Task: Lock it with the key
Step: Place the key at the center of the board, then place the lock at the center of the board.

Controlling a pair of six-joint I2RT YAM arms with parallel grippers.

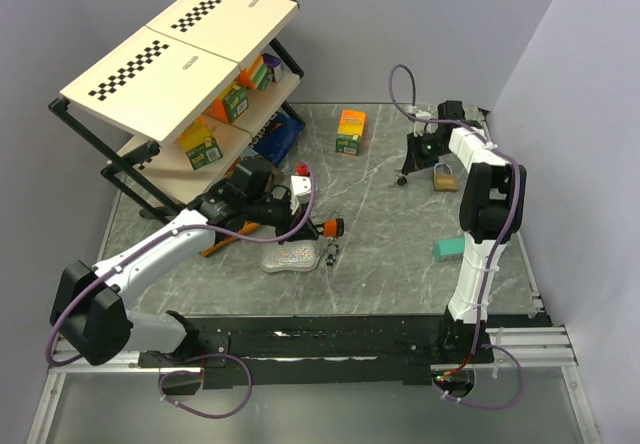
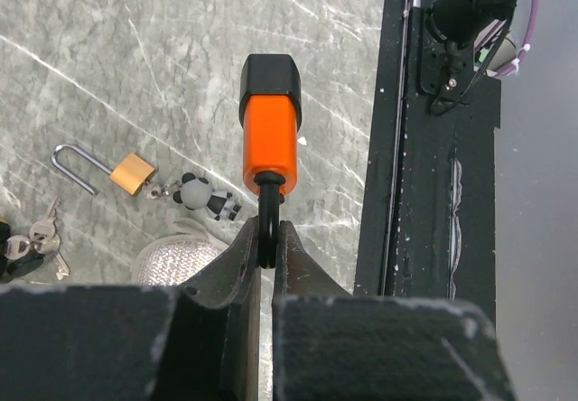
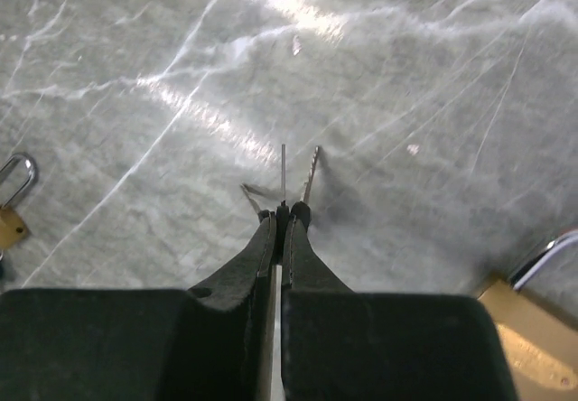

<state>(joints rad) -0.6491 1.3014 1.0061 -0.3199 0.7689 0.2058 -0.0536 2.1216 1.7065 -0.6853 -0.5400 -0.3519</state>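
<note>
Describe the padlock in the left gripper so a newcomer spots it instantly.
Find the shelf rack at the rear left; just in front of it the left gripper is shut on a black shackle. That shackle belongs to the orange padlock, bright orange with a black cap, unlike the brass padlock lying nearby.

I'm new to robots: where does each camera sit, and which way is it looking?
Top external: fixed above and behind the arms, looking down on the table; both arms show.
Left wrist: on the left arm, looking down past the left pincer at the orange padlock, which it grips by the shackle.
Right wrist: on the right arm, looking down past the right pincer, shut on a thin key.
Shared: top and left wrist views both show the orange padlock.
</note>
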